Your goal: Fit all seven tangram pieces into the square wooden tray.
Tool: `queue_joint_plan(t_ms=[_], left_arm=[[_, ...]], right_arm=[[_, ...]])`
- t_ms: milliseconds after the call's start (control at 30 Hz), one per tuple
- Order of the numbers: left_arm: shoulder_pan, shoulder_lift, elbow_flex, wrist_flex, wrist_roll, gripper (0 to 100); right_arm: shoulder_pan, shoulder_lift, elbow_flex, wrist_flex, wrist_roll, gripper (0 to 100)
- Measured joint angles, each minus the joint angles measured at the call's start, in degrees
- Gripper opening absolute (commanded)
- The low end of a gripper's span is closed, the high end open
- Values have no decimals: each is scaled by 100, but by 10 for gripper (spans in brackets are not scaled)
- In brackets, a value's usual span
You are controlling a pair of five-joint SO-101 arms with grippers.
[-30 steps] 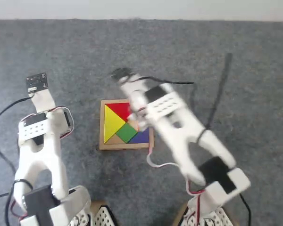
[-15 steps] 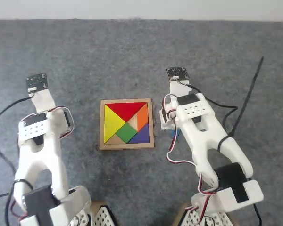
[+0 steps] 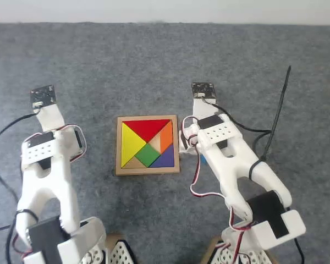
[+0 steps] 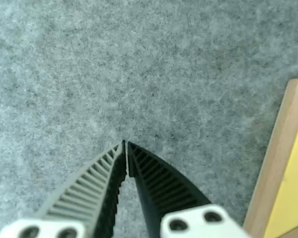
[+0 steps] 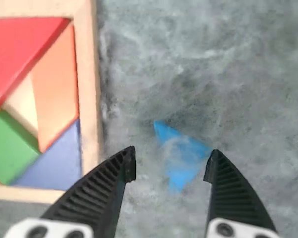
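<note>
The square wooden tray (image 3: 147,117) lies mid-table holding a red triangle (image 3: 148,128), yellow triangle (image 3: 130,144), green square (image 3: 148,154), orange piece (image 3: 166,137) and purple triangle (image 3: 165,160). Two pale, wood-coloured triangular patches also sit among them. A light blue triangle (image 5: 181,152) lies on the carpet just outside the tray's right edge, peeking out under the right arm (image 3: 202,160). My right gripper (image 5: 171,151) hangs open above it, one finger on each side. My left gripper (image 4: 125,144) is shut on nothing over bare carpet, left of the tray's edge (image 4: 278,153).
Grey carpet covers the table. A black cable (image 3: 278,110) trails off behind the right arm. The left arm (image 3: 44,154) stands well clear of the tray, with open carpet beyond and in front of it.
The right arm swung off the tray to its right side, then edged closer to the tray's edge over the blue triangle. The left arm stayed put.
</note>
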Motion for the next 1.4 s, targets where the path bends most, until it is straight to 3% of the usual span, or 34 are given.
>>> queue_joint_plan(t_ms=[200, 533, 733, 1133, 1233, 1400], left_arm=[[0, 0, 0, 0, 0, 13], [0, 0, 0, 0, 0, 13], [0, 0, 0, 0, 0, 13], [0, 0, 0, 0, 0, 13], [0, 0, 0, 0, 0, 13], [0, 0, 0, 0, 0, 13]], right_arm=[[0, 0, 343, -53, 2769, 224], [0, 0, 923, -862, 4044, 216], [0, -35, 958, -914, 4185, 53], [97, -598, 958, -527, 4193, 65], [141, -1160, 967, -229, 3947, 137], [220, -2435, 967, 589, 2857, 359]])
